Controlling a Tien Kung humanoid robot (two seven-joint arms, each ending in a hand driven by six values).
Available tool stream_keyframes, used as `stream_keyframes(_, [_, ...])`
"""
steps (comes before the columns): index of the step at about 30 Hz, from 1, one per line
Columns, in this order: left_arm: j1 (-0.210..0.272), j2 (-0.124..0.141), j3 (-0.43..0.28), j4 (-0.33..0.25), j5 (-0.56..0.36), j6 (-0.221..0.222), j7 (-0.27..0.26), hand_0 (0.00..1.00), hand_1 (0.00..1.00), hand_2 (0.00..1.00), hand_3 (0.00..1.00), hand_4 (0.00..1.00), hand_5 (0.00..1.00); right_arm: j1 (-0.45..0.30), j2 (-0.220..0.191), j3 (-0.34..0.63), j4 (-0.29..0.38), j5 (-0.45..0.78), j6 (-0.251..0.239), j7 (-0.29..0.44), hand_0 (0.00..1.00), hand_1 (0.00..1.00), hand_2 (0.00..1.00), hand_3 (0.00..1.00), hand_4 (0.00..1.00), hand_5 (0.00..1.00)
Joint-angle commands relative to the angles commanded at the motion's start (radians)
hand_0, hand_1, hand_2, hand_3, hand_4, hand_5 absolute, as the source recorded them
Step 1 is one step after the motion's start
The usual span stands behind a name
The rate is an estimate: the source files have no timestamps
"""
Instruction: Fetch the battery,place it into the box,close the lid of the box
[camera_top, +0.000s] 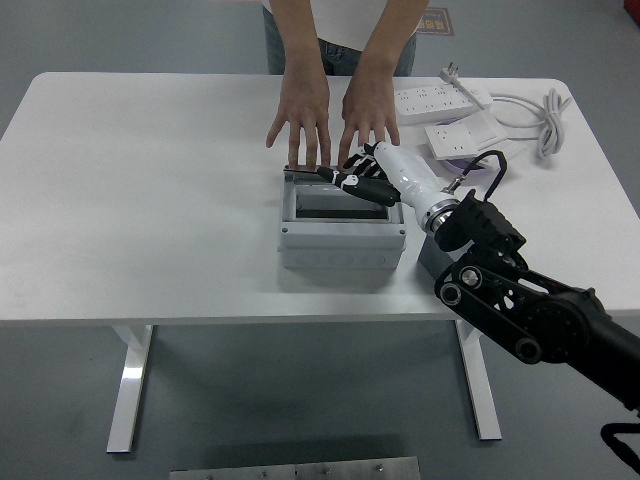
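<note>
Robot's right hand on the lid of a grey plastic box, one person's two hands steadying it from the far side.

The right hand (352, 180), white-shelled with black jointed fingers, lies curled over the dark, thin, flat lid (315, 174) at the far rim of the rectangular box (342, 235), fingers touching it. The box is smooth, matte, open-topped with a dark inside; whether the battery lies in it I cannot tell. Two bare person's hands (300, 112) reach down from above, fingertips at the lid. Far right: two white power strips (438, 98) and one coiled white cable (545, 118).
</note>
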Motion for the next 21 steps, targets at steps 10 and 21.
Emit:
stream_keyframes(10, [-0.001, -0.001, 0.0, 0.0, 0.002, 0.0, 0.001, 0.632, 0.698, 0.573, 0.541, 0.5, 0.002, 0.003, -0.007, -0.001, 0.025, -0.007, 0.002, -0.009, 0.239, 0.318, 0.459, 0.623, 0.996, 0.998])
stream_keyframes(21, [-0.001, -0.002, 0.0, 0.0, 0.003, -0.001, 0.001, 0.632, 0.698, 0.573, 0.541, 0.5, 0.002, -0.002, -0.004, -0.013, 0.031, -0.001, -0.002, -0.008, 0.235, 0.31, 0.459, 0.622, 0.998, 0.998])
